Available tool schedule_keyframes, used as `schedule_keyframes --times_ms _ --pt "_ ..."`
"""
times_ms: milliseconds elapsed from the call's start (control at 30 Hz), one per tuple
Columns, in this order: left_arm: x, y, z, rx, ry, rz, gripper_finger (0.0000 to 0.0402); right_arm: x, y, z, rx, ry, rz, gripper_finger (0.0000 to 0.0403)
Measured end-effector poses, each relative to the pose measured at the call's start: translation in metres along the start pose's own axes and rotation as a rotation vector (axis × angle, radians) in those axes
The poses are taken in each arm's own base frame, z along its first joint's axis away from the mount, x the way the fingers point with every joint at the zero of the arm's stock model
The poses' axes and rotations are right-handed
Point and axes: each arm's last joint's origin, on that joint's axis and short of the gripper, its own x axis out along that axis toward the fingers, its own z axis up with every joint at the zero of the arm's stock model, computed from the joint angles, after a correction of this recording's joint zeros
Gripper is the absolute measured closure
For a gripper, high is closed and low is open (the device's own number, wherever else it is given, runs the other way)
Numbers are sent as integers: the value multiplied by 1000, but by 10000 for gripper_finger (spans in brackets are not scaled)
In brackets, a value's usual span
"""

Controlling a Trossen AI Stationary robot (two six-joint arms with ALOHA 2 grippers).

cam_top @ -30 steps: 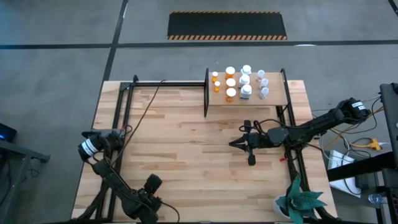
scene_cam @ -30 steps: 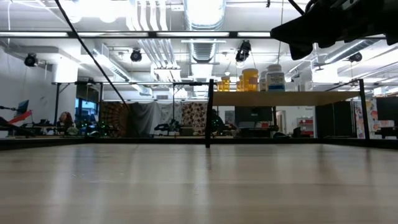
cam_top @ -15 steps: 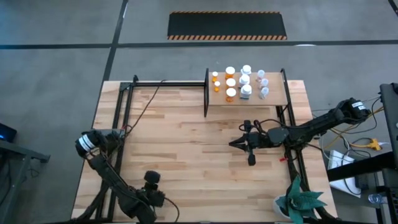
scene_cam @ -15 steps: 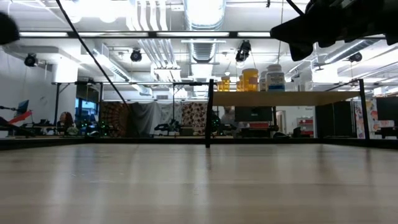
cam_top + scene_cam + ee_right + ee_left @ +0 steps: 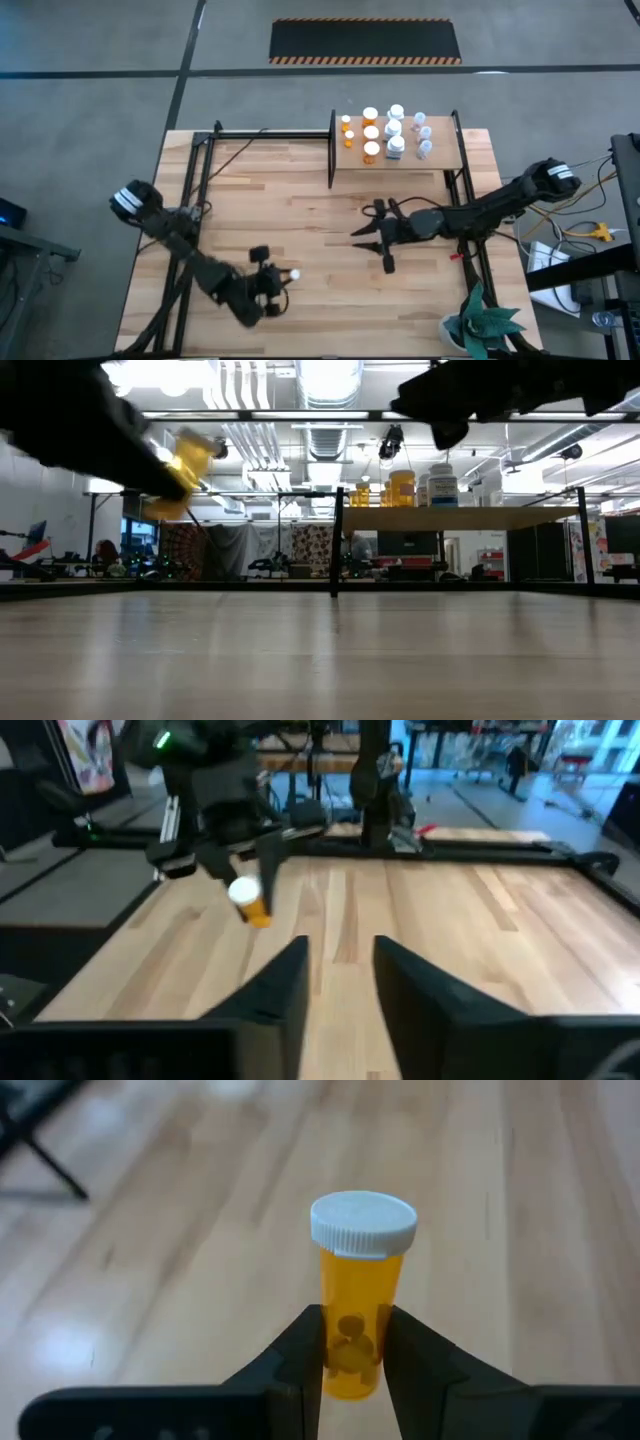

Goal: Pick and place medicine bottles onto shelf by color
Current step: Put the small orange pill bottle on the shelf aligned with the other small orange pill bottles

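Observation:
My left gripper (image 5: 277, 279) is over the near middle of the table, shut on an orange medicine bottle with a white cap (image 5: 356, 1285). The bottle also shows in the low view (image 5: 184, 466) and the right wrist view (image 5: 251, 902). My right gripper (image 5: 357, 236) is open and empty (image 5: 340, 965), above the table right of centre, pointing toward the left arm. The shelf (image 5: 445, 158) stands at the far right. It carries several orange bottles (image 5: 371, 150) on its left part and white ones (image 5: 397, 146) on its right part, all standing on their bases. My left gripper pinches the lower body of the orange bottle (image 5: 352, 1346) between its two fingers, one on each side. The bottle sticks out past the fingertips with its white cap (image 5: 363, 1224) at the free end. It is lifted clear of the table and tilted.
Black metal posts and rails frame the shelf (image 5: 332, 150) and run along the table's far and left sides (image 5: 205, 160). A green plant (image 5: 482, 325) stands at the near right corner. Bare planks lie between the two grippers (image 5: 320, 215).
My left gripper has swung from the near left of the table toward its middle, carrying the orange bottle, which now shows in the low view held clear of the table. My right gripper has moved a little toward the table's left edge.

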Motion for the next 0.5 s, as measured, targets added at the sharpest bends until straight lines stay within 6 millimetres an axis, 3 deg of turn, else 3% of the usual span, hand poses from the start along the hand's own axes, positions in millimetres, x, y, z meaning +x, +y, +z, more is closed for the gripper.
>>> schedule_keyframes --times_ms 233,367,500 --pt "38 63 9 -92 -295 -160 335 29 -1 7 0 85 -27 191" --pt "53 110 15 -180 -478 -314 335 40 -16 21 56 60 -83 146" --pt "68 148 20 -192 -543 -359 335 58 -38 32 139 34 -157 119"
